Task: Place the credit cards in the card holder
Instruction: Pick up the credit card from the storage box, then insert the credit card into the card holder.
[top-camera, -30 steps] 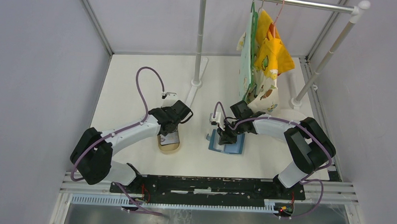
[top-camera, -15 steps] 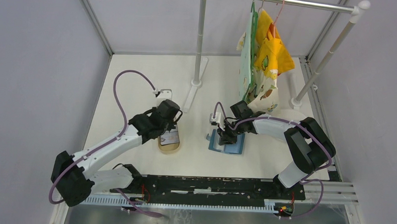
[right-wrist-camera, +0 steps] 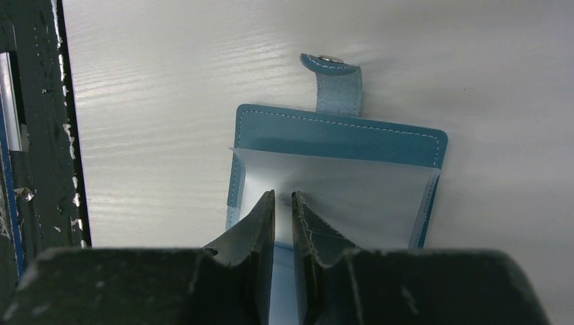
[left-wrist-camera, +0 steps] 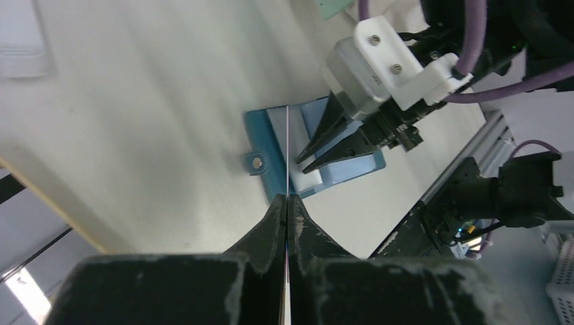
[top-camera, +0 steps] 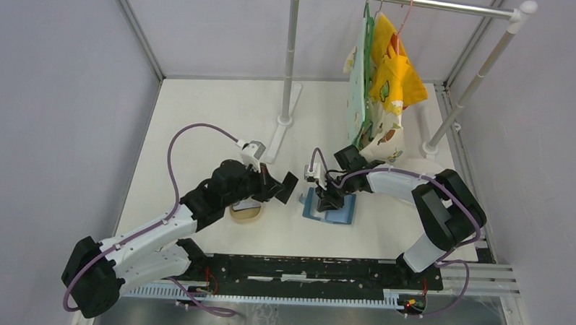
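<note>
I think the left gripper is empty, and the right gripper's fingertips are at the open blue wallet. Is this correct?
Not quite: the left gripper is shut on a thin card, seen edge-on in the left wrist view. The right gripper is indeed at the open wallet.

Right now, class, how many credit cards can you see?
2. One credit card is pinched edge-on in the left gripper, near the card holder; a second card lies in the tan tray. More may be hidden beneath it.

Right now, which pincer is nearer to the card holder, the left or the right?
Right. The right pincer has its tips on the open card holder, at its pocket. The left pincer, shut on a credit card, hangs off its snap-tab side, apart from it.
</note>
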{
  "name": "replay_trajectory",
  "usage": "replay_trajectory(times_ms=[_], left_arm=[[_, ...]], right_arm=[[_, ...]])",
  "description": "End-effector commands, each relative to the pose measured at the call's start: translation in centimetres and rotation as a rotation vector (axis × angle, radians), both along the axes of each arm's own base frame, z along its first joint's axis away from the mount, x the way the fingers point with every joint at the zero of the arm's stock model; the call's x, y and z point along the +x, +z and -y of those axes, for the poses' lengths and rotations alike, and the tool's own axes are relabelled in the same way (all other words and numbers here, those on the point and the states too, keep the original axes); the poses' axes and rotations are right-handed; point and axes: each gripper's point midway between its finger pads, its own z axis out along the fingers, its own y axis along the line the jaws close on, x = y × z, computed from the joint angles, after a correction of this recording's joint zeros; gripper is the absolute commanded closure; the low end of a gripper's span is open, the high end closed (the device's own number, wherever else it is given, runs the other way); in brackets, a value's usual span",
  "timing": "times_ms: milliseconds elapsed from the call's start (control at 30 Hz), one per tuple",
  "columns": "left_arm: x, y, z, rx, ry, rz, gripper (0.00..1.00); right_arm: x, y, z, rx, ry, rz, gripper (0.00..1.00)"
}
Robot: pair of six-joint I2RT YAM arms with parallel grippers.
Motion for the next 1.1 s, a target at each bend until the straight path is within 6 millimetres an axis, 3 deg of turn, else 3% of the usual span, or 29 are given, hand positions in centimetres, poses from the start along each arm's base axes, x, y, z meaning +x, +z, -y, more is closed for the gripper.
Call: replay_trajectory(times_ms=[0, 400, 600, 800, 1067], left_arm=[[-0.5, 4.1, 3.4, -0.223, -0.128, 0.097, 0.98], [0.2, 2.8, 3.5, -0.374, -0.051, 0.088, 0.98], [0.5, 2.1, 4.6, -0.441, -0.051, 0.049, 0.98], [-0.1, 1.5, 6.6, -0.49, -0.103, 0.003, 0.98], [-1.6, -1.0, 8.3, -0.54, -0.134, -0.078, 0.98]], right_arm=[[1.2, 1.8, -0.8, 0.061, 0.016, 0.041, 0.8], [1.6, 2.9, -0.6, 0.117, -0.002, 0.043, 0.75], [2.5, 2.6, 0.0, 0.102, -0.057, 0.059, 0.74], [3.8, 1.4, 0.8, 0.039, -0.137, 0.068, 0.84], [5.1, 1.0, 1.8, 0.007, -0.223, 0.087, 0.93]])
